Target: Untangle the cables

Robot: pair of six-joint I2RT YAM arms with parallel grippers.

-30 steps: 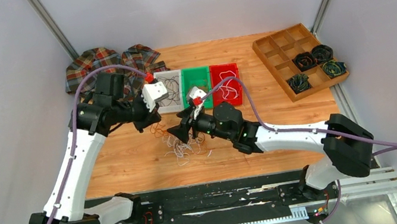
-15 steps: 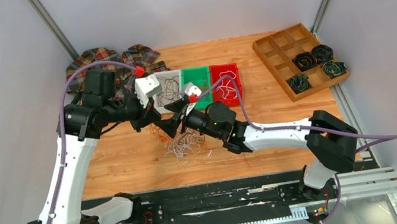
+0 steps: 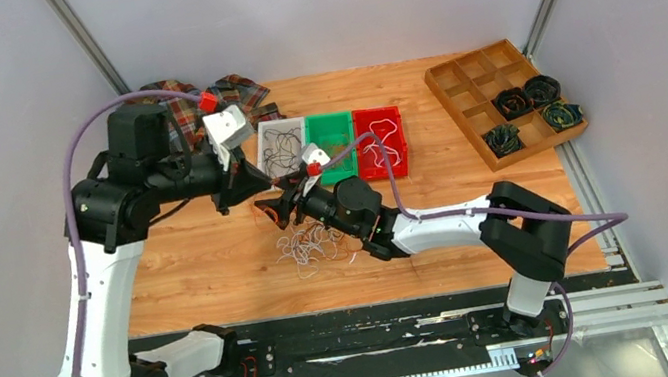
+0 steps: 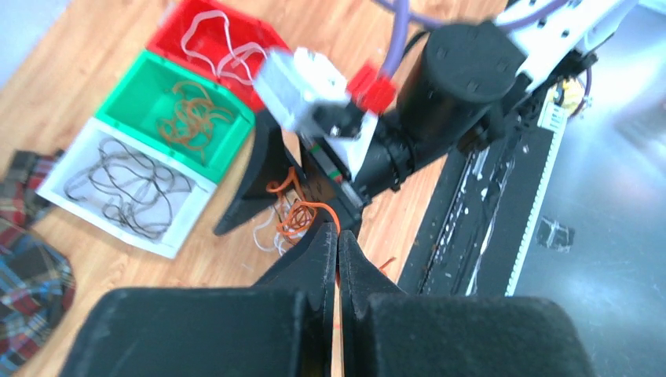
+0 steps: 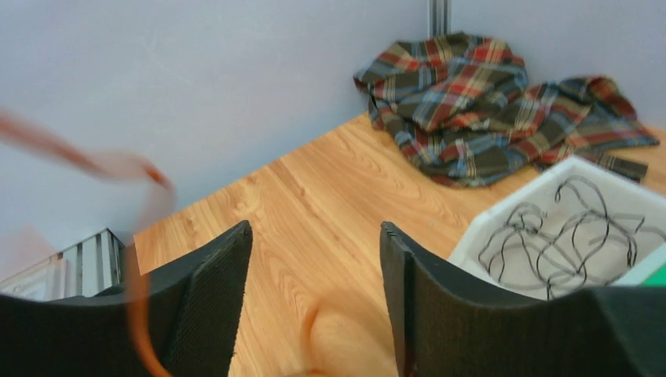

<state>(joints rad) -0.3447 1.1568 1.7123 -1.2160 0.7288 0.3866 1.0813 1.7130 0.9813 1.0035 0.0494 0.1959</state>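
Note:
The cables [image 3: 315, 245] lie as a loose bunch of pale and orange strands on the wooden table, below both grippers. My left gripper [image 3: 253, 183] hangs above the bunch's left edge. In the left wrist view, the left gripper [image 4: 338, 236] is shut on a thin orange cable [image 4: 297, 217] that loops away from its tips. My right gripper [image 3: 271, 211] sits just right of it, open. Its two black fingers [image 4: 253, 179] straddle the orange loops. In the right wrist view, the right gripper [image 5: 314, 239] is partly open, with a blurred orange strand [image 5: 314, 334] low between the fingers.
Three small bins stand behind the bunch: white bin [image 3: 283, 161] with black strands, green bin [image 3: 327, 121] with orange ones, red bin [image 3: 385, 170] with pale ones. A plaid cloth [image 3: 180, 106] lies at back left. A wooden divided tray [image 3: 466, 76] with dark coils is at right.
The left arm has risen with the orange cable in its jaws. The right gripper has moved leftward over the bunch and narrowed slightly.

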